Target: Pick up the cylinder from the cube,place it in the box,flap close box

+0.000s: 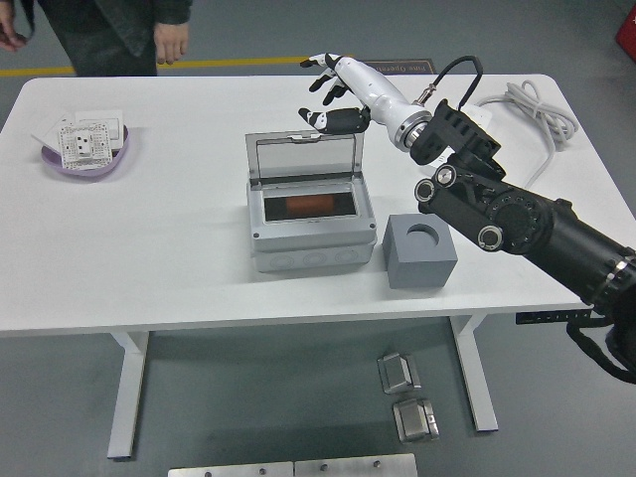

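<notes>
A grey box (310, 234) stands mid-table with its clear lid (304, 156) raised upright at the back. An orange cylinder (303, 205) lies inside the box. A grey cube (419, 249) with an empty round hole on top stands right of the box. My right hand (328, 91) is white, with fingers spread and empty. It hovers above and just behind the top edge of the lid. The black right arm (507, 214) crosses in from the lower right. The left arm is out of view.
A purple dish (85, 149) holding a white socket plate sits at the far left. A white power strip with its cord (532, 119) lies at the far right. A person (109, 25) stands at the far left corner, hands off the table.
</notes>
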